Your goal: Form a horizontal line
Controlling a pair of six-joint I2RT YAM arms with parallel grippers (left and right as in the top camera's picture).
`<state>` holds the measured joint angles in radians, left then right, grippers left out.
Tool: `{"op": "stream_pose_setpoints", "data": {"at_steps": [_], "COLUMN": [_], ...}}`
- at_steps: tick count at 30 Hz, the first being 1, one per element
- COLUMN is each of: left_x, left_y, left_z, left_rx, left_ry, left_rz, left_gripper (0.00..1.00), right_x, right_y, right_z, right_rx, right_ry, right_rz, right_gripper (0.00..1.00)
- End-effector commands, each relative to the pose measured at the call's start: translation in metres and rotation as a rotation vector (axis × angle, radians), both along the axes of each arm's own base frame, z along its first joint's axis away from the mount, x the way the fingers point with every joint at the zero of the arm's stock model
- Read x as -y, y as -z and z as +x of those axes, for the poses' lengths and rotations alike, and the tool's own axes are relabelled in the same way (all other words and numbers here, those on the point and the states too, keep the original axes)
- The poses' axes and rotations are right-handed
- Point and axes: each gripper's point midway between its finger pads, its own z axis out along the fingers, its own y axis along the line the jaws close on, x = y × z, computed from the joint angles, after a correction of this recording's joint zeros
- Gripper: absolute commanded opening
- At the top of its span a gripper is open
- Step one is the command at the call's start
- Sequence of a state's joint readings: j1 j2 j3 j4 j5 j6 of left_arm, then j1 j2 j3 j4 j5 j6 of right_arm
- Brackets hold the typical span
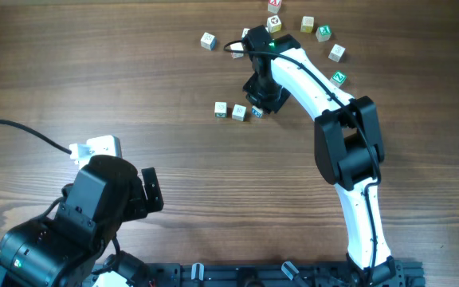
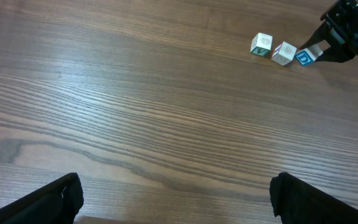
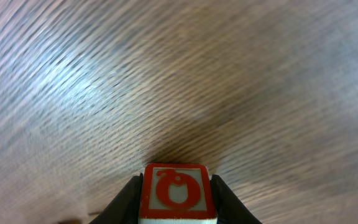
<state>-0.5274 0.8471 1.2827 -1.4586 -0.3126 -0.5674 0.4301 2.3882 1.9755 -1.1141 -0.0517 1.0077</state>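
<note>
Right gripper (image 1: 263, 99) is closed on a red-marked cube (image 3: 178, 191); in the right wrist view we see its two dark fingers (image 3: 128, 198) pressing the cube's left and right sides, just above the wooden table (image 1: 134, 72). That view is blurred, so we cannot tell if the cube touches the wood. The horizontal line (image 1: 238, 112) lies near the middle of the table: three small white cubes side by side, the rightmost with a blue letter. In the left wrist view the right gripper holds the cube at this blue end of the row. We see that not all three cubes touch each other. Several loose cubes (image 1: 323, 33) lie further back, well apart from the row. The left gripper (image 2: 176, 190) is wide open over bare wood, far from the row.
</note>
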Motion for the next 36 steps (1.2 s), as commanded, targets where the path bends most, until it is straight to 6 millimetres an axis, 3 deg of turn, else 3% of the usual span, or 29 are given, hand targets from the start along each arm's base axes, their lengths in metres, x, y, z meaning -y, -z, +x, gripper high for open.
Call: {"op": "stream_pose_setpoints", "data": {"at_steps": [1, 14, 26, 36], "left_x": [0.000, 0.000, 0.000, 0.000], "left_y": [0.001, 0.001, 0.001, 0.001], "left_z": [0.000, 0.000, 0.000, 0.000], "left_rx": [-0.002, -0.002, -0.002, -0.002], "left_ry": [-0.017, -0.017, -0.017, -0.017], "left_rz": [-0.014, -0.014, -0.014, -0.014], "left_gripper": [1.00, 1.00, 1.00, 1.00], "right_x": [0.003, -0.005, -0.021, -0.030], "right_y": [0.004, 0.003, 0.002, 0.001], "right_z": [0.003, -0.011, -0.015, -0.008], "right_rx": [0.015, -0.020, -0.020, 0.030], "right_ry": [-0.215, -0.463, -0.498, -0.562], "right_rz": [-0.022, 0.023, 0.099, 0.108], "right_gripper": [0.20, 0.15, 0.16, 0.20]}}
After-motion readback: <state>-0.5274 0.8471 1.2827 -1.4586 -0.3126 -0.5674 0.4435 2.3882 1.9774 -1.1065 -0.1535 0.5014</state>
